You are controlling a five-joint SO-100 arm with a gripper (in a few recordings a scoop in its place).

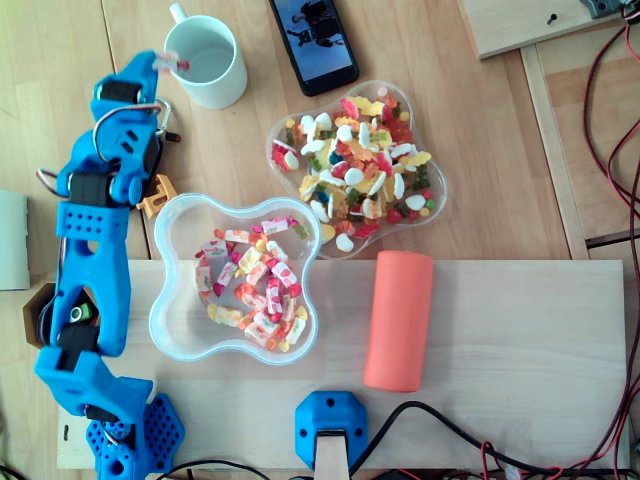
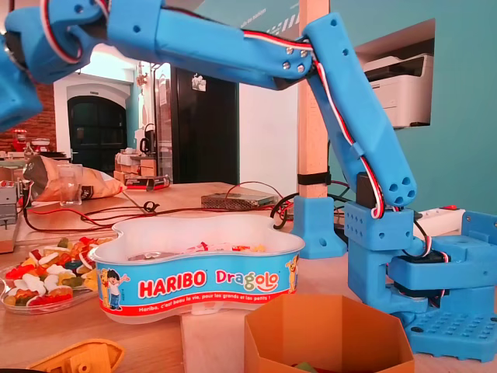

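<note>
— So: arm (image 1: pixel 90 250) reaches past the tub (image 1: pixel 180 322) to the mug (image 1: pixel 205 60). Gripper (image 1: pixel 164 62) pinches a wrapped sweet (image 1: pixel 181 66) just at the mug's left rim.
— I'd hold that pinch firm and centre it over the opening. Overhead view gives the rim offset; fixed view gives arm height and the tub's Haribo label.

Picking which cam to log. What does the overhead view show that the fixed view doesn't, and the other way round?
Overhead: the tool at the mug rim, a phone and an orange cylinder.
Fixed: the Haribo label on the tub wall, plus a printer and a bag in the background.
Both: the blue arm, the tub and the gummy tray.
</note>
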